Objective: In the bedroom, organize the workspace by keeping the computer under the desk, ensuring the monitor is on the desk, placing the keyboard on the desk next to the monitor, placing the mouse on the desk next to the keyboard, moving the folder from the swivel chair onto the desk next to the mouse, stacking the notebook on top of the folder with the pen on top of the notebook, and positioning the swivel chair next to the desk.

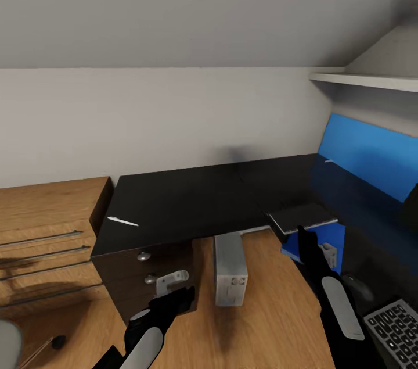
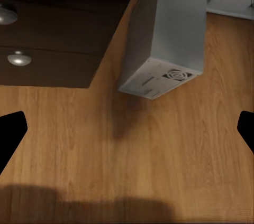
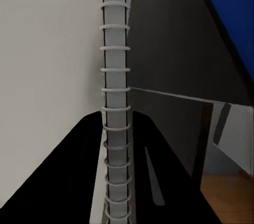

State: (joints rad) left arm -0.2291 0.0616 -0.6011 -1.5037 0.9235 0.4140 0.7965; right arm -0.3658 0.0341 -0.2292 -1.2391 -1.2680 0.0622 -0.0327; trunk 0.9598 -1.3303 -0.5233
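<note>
Spiral binding of the notebook (image 3: pixel 115 102) is running straight between the right gripper (image 1: pixel 304 233)'s fingers, so that claw is pinching it by the spine, holding it flat over the desk (image 1: pixel 191 197) edge at about 3 o'clock. Judging by this, it is carrying the notebook toward the folder (image 1: pixel 371 154), which is at about 4 o'clock. Off at 9 o'clock, the pen (image 1: pixel 123 221) is lying on the desktop. Below, the computer (image 1: pixel 230 269) is standing under the desk. Left gripper (image 1: pixel 174 299) is hanging wide apart, idle over the floor (image 2: pixel 132 155).
</note>
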